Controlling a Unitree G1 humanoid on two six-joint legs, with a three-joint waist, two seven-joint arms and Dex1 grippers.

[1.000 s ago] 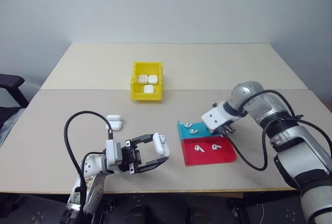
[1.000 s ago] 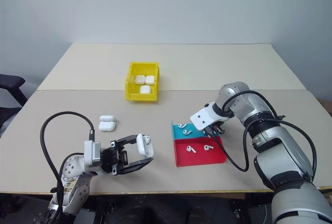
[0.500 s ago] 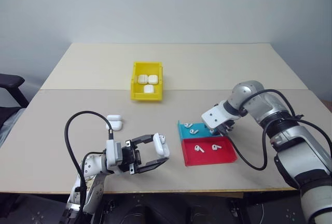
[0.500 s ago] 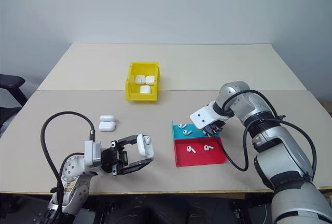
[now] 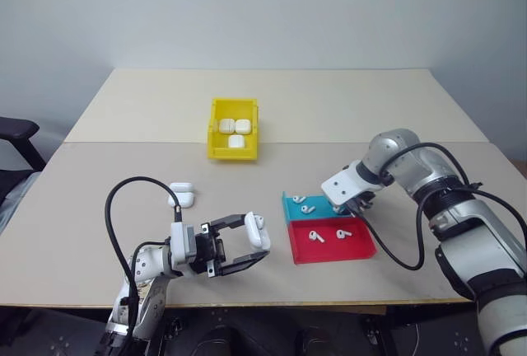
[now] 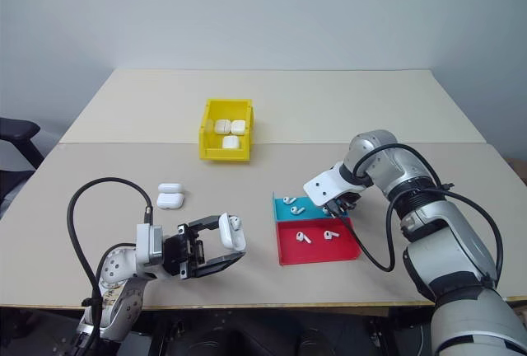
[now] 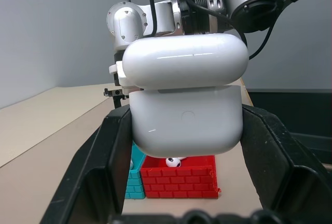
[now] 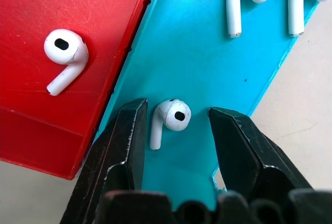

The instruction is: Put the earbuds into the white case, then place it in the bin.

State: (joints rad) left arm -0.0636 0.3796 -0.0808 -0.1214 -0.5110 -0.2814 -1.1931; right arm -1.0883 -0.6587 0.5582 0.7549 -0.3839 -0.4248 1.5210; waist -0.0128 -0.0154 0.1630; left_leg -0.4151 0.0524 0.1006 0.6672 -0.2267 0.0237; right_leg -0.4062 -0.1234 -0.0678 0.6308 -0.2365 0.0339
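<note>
Right tool (image 8: 174,130): fingers apart, straddling one earbud (image 8: 169,119) on teal tray (image 8: 207,68).
Left tool (image 6: 216,245): clamped on white case (image 7: 187,97), lid up.
Bin (image 5: 233,128): far side of desk (three cases inside).
Risk: off-centre closing could flick earbud away.

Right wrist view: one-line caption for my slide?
Open right pincer straddles an earbud lying in the teal tray, fingers not yet touching it.
</note>
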